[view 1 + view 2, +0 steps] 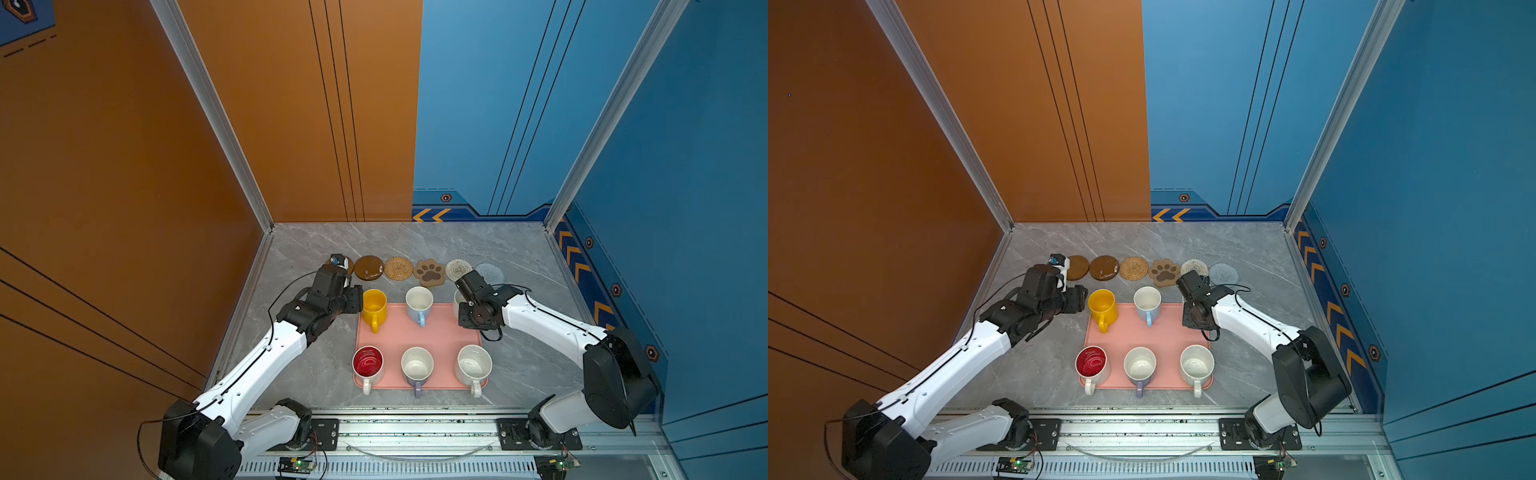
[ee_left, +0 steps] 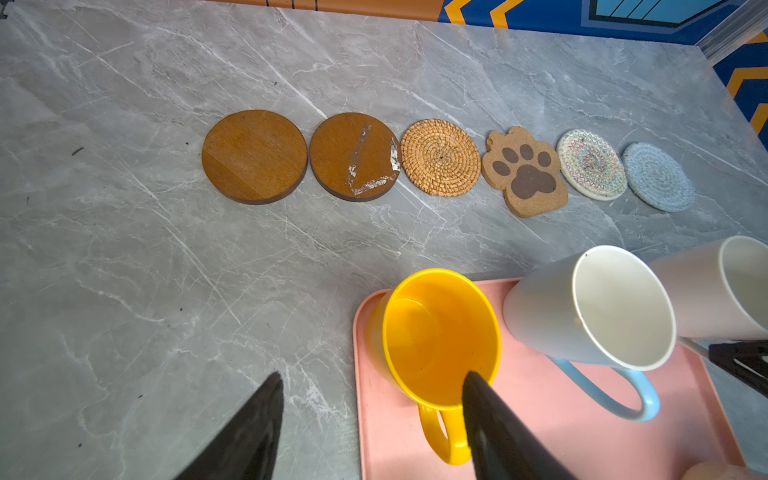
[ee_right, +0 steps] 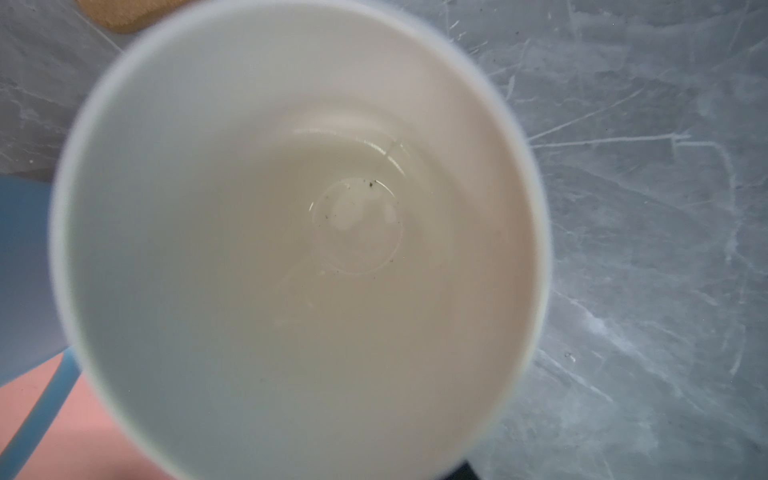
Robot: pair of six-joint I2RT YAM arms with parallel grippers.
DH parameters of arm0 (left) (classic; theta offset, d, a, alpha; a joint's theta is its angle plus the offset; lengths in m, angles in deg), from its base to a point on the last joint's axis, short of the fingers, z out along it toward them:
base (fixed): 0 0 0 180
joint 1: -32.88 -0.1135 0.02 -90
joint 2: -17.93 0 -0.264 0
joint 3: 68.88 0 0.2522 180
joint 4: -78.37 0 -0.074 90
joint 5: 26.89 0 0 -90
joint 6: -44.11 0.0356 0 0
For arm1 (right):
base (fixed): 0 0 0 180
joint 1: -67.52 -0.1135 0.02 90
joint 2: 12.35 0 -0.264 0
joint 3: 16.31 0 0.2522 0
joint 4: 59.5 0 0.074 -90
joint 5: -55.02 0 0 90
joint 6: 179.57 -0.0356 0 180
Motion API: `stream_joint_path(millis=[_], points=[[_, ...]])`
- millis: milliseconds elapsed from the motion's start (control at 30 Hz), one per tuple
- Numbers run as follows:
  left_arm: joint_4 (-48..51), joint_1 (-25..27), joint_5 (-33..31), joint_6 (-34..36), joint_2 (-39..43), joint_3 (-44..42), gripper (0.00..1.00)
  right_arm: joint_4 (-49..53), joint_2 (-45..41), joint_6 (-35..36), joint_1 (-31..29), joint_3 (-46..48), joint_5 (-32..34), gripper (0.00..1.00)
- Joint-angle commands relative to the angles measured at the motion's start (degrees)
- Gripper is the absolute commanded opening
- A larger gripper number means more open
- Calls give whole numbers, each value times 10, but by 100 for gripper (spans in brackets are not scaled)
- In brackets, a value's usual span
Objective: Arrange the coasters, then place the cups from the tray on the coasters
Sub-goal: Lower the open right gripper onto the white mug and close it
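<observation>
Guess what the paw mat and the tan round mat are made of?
Paw mat: probably cork, matte and grainy, with darker printed pads. Tan round mat: likely rattan or similar fibre, coiled in a visible spiral weave, faintly glossy.

A robotics lab test booth — printed orange and blue wall panels [image 1: 124, 166], aluminium frame posts [image 1: 219, 124], robot arms [image 1: 257, 365] bolted to a rail [image 1: 415, 432] — marble-look counter [image 1: 415, 241].

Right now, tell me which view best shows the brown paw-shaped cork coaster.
Left wrist view: the brown paw-shaped cork coaster lies whole and close, toe pads clear. Both top views show it small. Right wrist view shows only a tan corner, possibly it.
</observation>
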Motion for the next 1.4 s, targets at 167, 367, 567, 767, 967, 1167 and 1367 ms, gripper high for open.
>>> stream_joint_path(millis=[167,367,567,767,967,1167,1367], points=[[-1,-4,5,-3,14,-4,69,-8,16,0,-5,11,0,23],[0,-3,4,-4,16,-7,69,-8,18,3,-7,11,1,13],[0,-3,4,-3,18,-8,69,-5,18,6,-10,9,3,0],[0,-4,5,-3,17,-6,69,6,14,14,-18,-2,7,0],[-1,-4,6,-3,12,-7,69,24,7,25,-31,-25,18,0],[0,-4,9,-2,11,-7,69,45,8,30,-38,-45,22,0],[0,-4,6,-3,13,-7,69,53,2,35,-40,-53,31,0]])
